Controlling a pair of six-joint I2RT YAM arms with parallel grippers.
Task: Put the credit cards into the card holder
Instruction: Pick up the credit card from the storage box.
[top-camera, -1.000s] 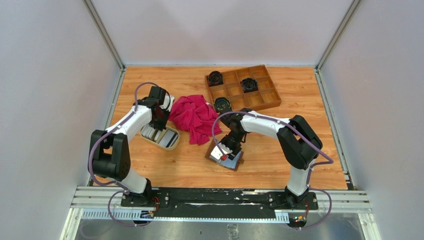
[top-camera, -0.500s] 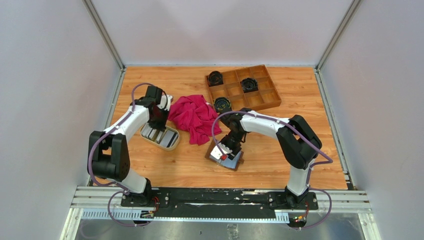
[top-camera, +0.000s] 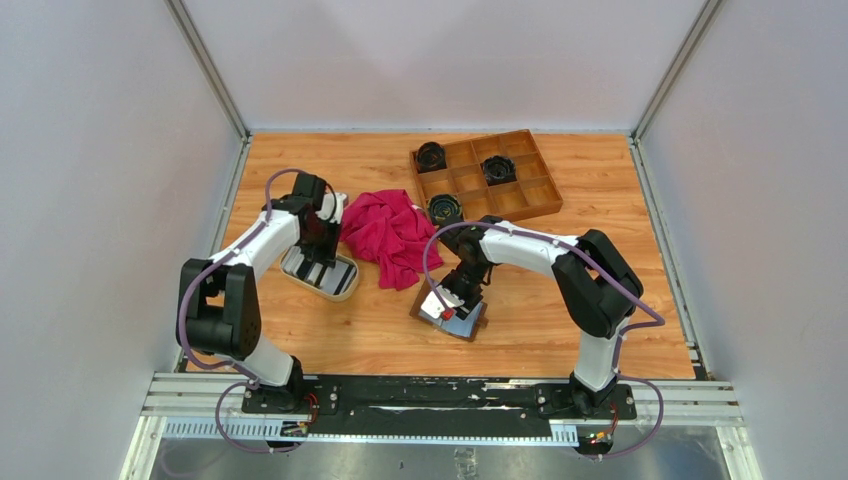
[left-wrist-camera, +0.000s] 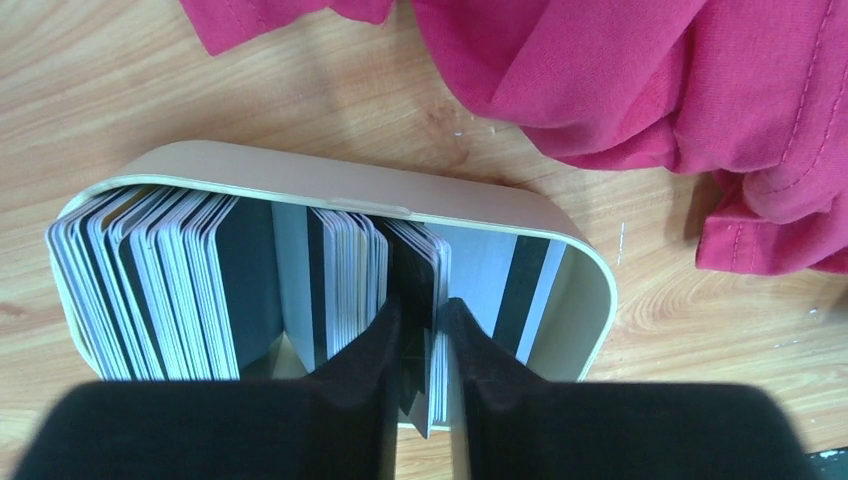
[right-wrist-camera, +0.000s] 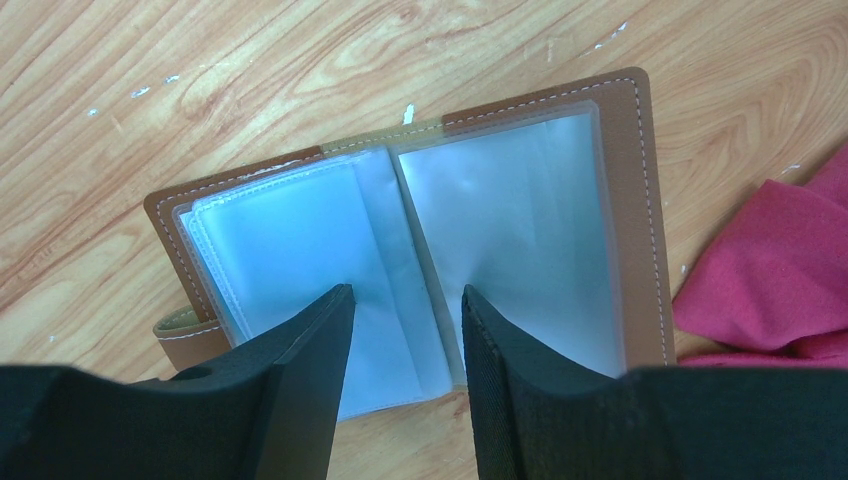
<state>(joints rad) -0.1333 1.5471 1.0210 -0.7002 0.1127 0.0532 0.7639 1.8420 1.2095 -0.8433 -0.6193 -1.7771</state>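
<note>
The credit cards (left-wrist-camera: 150, 290) stand on edge in a cream oval dish (left-wrist-camera: 330, 180) at the table's left (top-camera: 345, 285). My left gripper (left-wrist-camera: 420, 305) reaches down into the dish (top-camera: 318, 258). Its jaws are open only a narrow gap, with a dark card and a few white ones between them. The card holder (right-wrist-camera: 520, 200), brown leather with clear inner pockets, lies spread open at mid-table (top-camera: 470, 328). My right gripper (right-wrist-camera: 405, 292) is open, its fingertips resting on the pockets either side of the fold (top-camera: 452, 305). The snap tab (right-wrist-camera: 185, 335) sticks out at the holder's right.
A crumpled red cloth (top-camera: 390, 235) lies between the dish and the card holder, close to both. A wooden compartment tray (top-camera: 530, 190) at the back holds three black round objects (top-camera: 497, 168). Grey walls enclose the table.
My left gripper has shifted a little sideways in the dish and its jaws have parted slightly around a few cards. The right arm and the card holder have not moved.
</note>
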